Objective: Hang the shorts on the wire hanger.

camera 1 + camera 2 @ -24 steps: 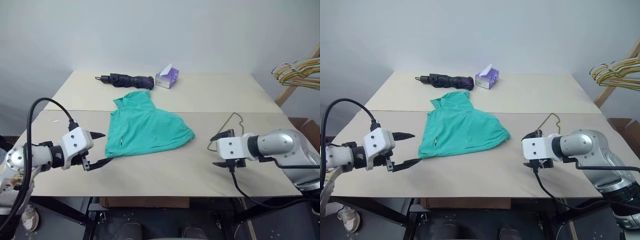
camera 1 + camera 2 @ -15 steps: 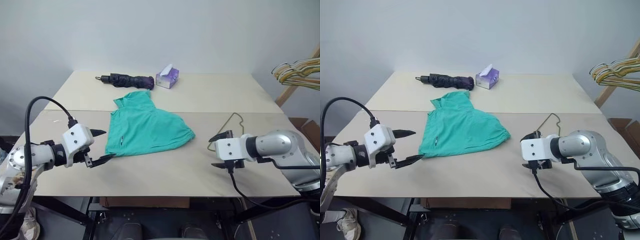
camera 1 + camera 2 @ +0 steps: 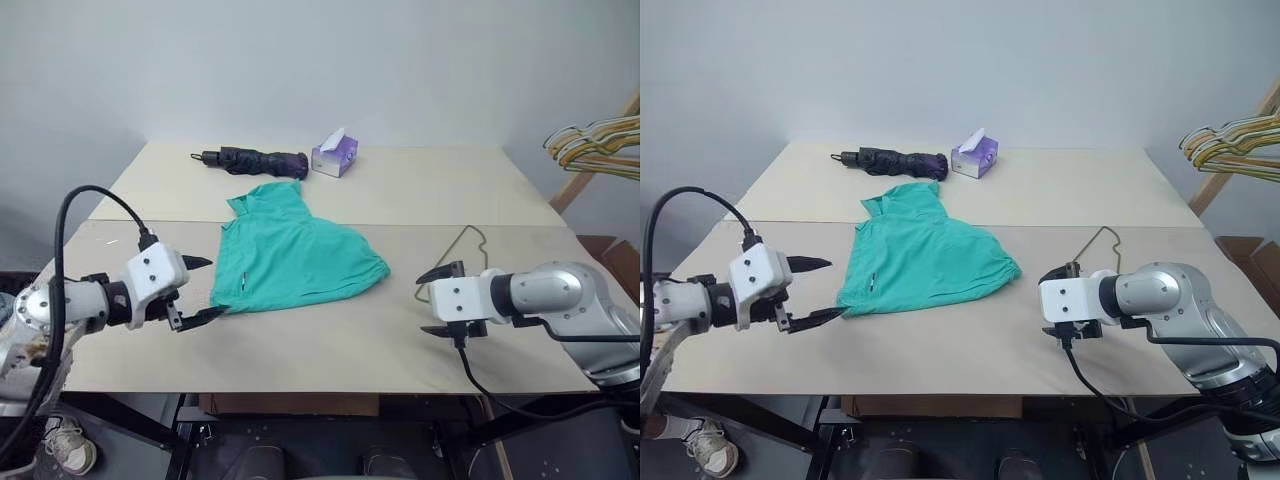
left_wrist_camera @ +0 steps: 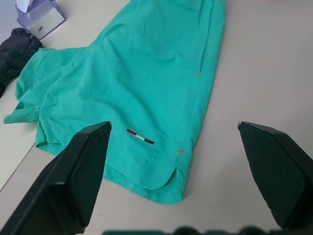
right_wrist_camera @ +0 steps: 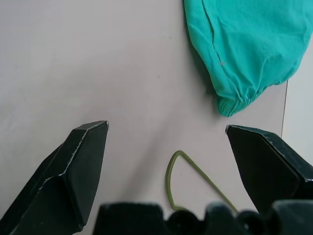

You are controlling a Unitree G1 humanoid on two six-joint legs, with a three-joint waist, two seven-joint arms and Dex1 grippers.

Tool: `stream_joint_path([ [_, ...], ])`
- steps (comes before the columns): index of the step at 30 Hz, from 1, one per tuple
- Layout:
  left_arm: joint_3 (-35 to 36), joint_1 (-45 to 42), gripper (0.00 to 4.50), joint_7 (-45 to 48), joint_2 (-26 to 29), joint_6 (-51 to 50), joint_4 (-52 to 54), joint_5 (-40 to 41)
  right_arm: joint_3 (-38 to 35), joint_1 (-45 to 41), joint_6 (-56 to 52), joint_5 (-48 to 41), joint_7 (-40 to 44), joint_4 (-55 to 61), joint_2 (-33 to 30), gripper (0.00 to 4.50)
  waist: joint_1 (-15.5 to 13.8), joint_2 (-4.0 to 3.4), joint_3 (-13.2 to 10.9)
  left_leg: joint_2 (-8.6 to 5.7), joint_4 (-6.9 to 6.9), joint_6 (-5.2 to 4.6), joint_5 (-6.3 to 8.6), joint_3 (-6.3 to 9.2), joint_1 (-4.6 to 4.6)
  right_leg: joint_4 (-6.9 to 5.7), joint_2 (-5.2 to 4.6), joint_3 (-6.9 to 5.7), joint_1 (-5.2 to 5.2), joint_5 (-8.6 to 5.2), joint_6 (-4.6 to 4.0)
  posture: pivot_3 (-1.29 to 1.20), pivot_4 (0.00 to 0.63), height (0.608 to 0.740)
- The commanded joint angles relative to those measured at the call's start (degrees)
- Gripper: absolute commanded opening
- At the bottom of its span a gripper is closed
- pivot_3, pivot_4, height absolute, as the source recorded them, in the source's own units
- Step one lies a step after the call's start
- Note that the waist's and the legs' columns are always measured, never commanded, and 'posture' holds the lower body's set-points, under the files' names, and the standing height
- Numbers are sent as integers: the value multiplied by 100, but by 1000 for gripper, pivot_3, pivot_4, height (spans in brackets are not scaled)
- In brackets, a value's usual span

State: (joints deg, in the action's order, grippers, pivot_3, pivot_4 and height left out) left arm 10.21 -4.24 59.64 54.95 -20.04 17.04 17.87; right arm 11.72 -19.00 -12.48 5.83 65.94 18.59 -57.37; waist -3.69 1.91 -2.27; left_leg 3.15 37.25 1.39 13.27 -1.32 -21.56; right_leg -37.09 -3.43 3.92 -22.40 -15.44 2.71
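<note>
The teal-green shorts [image 3: 295, 255] lie flat in the middle of the table, waistband end toward the right. The thin olive wire hanger [image 3: 467, 238] lies on the table right of them, its near part hidden behind my right gripper. My left gripper [image 3: 215, 288] hovers open just left of the shorts' near left corner, and the left wrist view looks onto the hem of the shorts [image 4: 137, 83]. My right gripper [image 3: 424, 302] is open and empty, a little in front of the hanger [image 5: 171, 178] and right of the gathered waistband [image 5: 234, 100].
A folded black umbrella [image 3: 250, 160] and a purple tissue box [image 3: 334, 155] sit at the back of the table [image 3: 300, 350]. A bunch of yellowish hangers [image 3: 600, 145] hangs on a wooden rack off the table's right side.
My left gripper has edged slightly forward, closer to the shorts' near corner. The right gripper has hardly moved. Shorts and hanger lie as before.
</note>
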Motion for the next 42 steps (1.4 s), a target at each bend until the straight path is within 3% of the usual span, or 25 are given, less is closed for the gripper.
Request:
stream_joint_path([
  [1, -130, -101, 4500, 202, 83, -40, -150, 52, -298, 97, -170, -97, -63, 348, -84, 4471, 8, 0, 0, 0, 0, 0, 0, 0, -2, 0, 0, 0, -3, 1, -1, 126, 0, 740],
  [10, -1335, -1343, 4500, 633, -335, 555, -2201, -635, -295, 285, -491, -90, -210, 645, 3, 4471, 8, 0, 1, -1, 6, 0, 0, 1, -6, -1, 2, -2, -5, 0, 1, 95, 0, 740],
  [13, -1730, -1738, 4500, 807, -570, 953, -3059, -977, -301, 329, -578, -85, -241, 738, 3, 4471, 21, 1, 1, -2, 10, 0, 0, 1, -19, -1, 2, -2, -11, 23, -37, 77, 0, 740],
  [20, -2177, -2287, 4500, 969, -862, 1464, -4309, -1508, -393, 548, -793, -105, -318, 1005, -48, 4471, 145, 4, 3, -2, 17, 0, 0, 3, -51, -2, 3, -2, -37, 26, -40, 50, 0, 740],
  [29, -2271, -2558, 2000, 871, -1019, 1790, -5017, -1853, -244, 456, -861, -32, -437, 998, 86, 4500, 257, 0, 6, -2, 21, -1, 0, 3, -22, -7, 2, -2, -11, 26, -38, 46, 0, 740],
  [35, -2221, -2434, 131, 1046, -935, 2074, -4855, -1850, 411, -328, -465, 479, -881, 137, 801, 4500, 335, -2, 8, 0, 20, -1, 0, 3, 10, -10, 4, -2, 13, 4, -1, 60, 0, 740],
  [39, -2192, -2271, 39, 1052, -734, 2102, -4523, -1954, 517, -915, -323, 362, -1309, -798, 1742, 4500, 377, -1, 9, 0, 15, -1, 0, 4, 7, -11, 6, -1, 9, 6, -4, 65, 0, 740],
  [42, -2053, -2085, 39, 1052, -552, 2115, -4200, -1891, 757, -1150, 453, 835, -1578, -1584, 1830, 4500, 364, -1, 9, -1, 11, -2, 1, 7, -16, -10, 5, -1, -6, 26, -38, 76, 0, 740],
])
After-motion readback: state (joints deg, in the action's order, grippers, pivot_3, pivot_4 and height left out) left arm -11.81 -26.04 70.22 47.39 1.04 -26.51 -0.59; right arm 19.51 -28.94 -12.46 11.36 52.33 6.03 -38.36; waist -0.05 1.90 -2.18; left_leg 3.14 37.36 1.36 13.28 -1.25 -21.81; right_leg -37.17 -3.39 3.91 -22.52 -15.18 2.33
